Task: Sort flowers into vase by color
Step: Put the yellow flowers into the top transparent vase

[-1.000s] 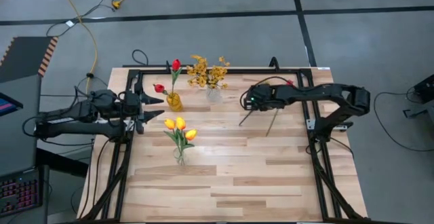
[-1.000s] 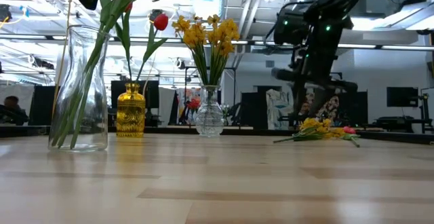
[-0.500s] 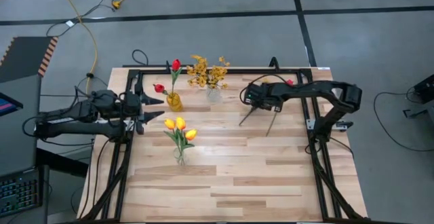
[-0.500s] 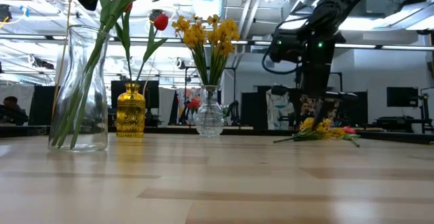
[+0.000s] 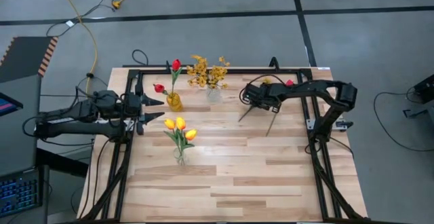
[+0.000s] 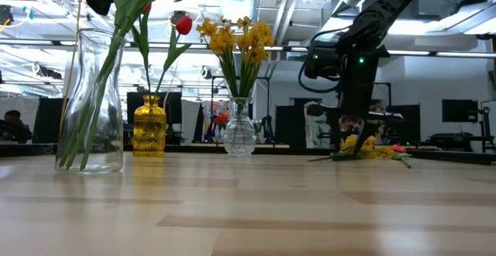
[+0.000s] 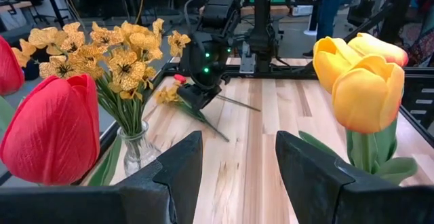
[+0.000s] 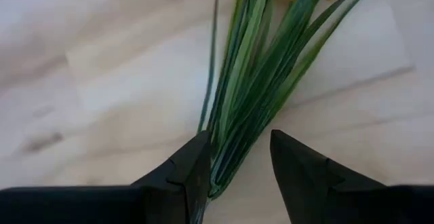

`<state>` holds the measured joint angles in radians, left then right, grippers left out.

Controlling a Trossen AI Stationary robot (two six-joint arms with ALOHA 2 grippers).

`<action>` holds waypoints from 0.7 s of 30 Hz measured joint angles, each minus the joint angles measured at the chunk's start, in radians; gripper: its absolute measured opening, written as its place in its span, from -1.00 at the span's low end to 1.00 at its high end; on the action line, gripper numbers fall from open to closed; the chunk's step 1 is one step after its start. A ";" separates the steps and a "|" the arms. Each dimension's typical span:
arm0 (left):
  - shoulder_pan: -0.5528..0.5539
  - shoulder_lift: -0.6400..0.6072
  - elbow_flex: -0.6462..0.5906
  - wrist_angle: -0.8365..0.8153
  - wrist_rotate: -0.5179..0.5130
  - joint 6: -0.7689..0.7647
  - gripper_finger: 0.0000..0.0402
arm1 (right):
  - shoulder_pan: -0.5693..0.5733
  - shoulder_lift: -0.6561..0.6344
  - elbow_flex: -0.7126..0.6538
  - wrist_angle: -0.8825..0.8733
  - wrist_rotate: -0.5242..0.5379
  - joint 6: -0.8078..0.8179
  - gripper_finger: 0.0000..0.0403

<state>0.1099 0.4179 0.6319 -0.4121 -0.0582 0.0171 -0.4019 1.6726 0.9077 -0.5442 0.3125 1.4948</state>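
Observation:
Loose flowers [image 5: 270,123] lie flat on the table's far right part, their green stems [image 8: 251,81] bunched together; yellow and red heads [image 6: 370,147] show in the low view. My right gripper [image 5: 250,102] is open, low over them, a finger on each side of the stems [image 8: 237,149]. An amber vase [image 5: 174,102] holds red tulips, a clear vase [image 5: 214,94] holds mustard-yellow sprays, and a nearer clear vase [image 5: 180,157] holds yellow-orange tulips. My left gripper [image 5: 157,108] waits open at the table's left, beside the amber vase. My right gripper comes from above with the stem bundle [image 8: 227,149] between its open fingers, across the stems. One finger [image 8: 193,173] is close against the bundle; whether it touches I cannot tell. The flowers lie on the table.
A black frame [image 5: 224,70] runs along the table's far edge and down both sides. The near half of the wooden table [image 5: 230,190] holds only the tulip vase. Cables lie on the floor beyond the far edge.
My right gripper has come down toward the loose flowers, from a little above them to just over the table, shifting slightly toward the table's left. Its fingers now straddle the stems. The flowers and vases have stayed in place.

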 joint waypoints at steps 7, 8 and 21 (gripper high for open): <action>0.000 0.000 0.000 0.000 0.000 0.000 -0.12 | -0.022 -0.003 0.000 -0.001 0.008 0.007 -0.11; 0.000 0.000 0.000 0.000 0.000 0.000 -0.12 | -0.026 -0.003 0.000 -0.001 0.008 0.007 -0.11; 0.000 0.000 0.000 0.000 -0.001 0.001 -0.12 | -0.065 0.084 0.006 0.009 -0.009 -0.014 -0.13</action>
<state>0.1101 0.4179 0.6323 -0.4120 -0.0587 0.0181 -0.4670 1.7564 0.9142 -0.5348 0.3033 1.4810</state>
